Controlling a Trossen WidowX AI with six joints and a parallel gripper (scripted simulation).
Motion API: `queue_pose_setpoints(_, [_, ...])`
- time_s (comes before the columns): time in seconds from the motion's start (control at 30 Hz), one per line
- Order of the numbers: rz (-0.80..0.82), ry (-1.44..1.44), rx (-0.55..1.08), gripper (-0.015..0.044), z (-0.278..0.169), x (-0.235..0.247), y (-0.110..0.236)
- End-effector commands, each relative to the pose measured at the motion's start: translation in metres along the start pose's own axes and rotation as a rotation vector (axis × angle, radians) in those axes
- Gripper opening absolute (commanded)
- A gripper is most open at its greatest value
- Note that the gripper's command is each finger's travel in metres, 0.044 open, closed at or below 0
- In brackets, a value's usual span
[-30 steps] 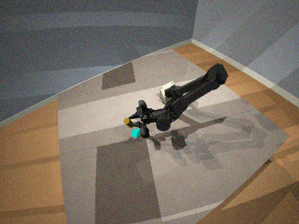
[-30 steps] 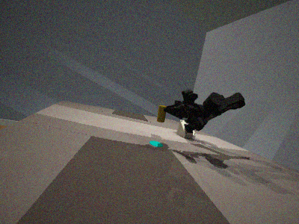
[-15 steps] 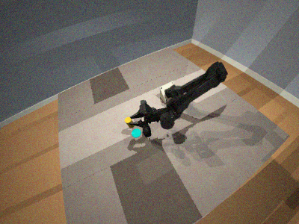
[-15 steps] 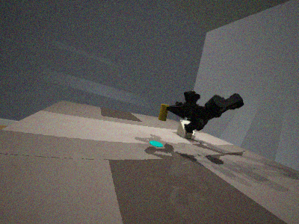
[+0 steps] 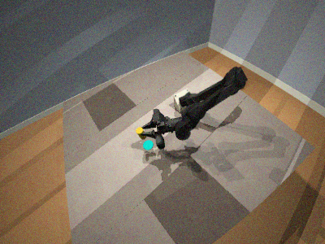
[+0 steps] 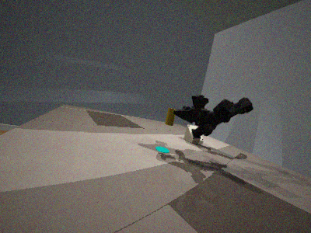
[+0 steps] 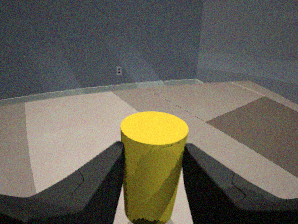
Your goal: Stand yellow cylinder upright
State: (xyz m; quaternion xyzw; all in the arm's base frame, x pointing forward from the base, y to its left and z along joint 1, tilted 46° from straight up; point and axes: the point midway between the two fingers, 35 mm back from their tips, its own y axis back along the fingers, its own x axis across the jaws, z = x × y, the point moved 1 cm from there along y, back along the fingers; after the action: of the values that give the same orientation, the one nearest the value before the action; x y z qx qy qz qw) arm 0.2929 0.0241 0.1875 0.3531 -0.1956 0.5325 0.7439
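The yellow tall cylinder is held in the air, close to upright with a slight lean in the exterior view. My gripper is shut on it, one finger on each side of its upper part, with its top face showing in the wrist view. The cyan circle lies flat on the patterned surface, below the cylinder's level and a little to one side of it. The circle does not show in the wrist view.
A small pale box stands beside the arm's links. The arm reaches in from the right in the top and exterior views, and its shadows fall near the cyan circle. Walls stand behind, one with a small socket.
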Motion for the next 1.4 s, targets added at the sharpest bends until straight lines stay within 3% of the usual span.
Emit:
queue_pose_setpoints(0.0, [-0.001, -0.007, -0.007, 0.0105, 0.001, 0.000, 0.000])
queue_pose_setpoints(0.83, [-0.003, -0.011, -0.004, 0.0105, -0.086, 0.000, -0.008])
queue_pose_setpoints(1.37, [0.001, -0.007, 0.006, 0.0105, -0.109, -0.001, -0.008])
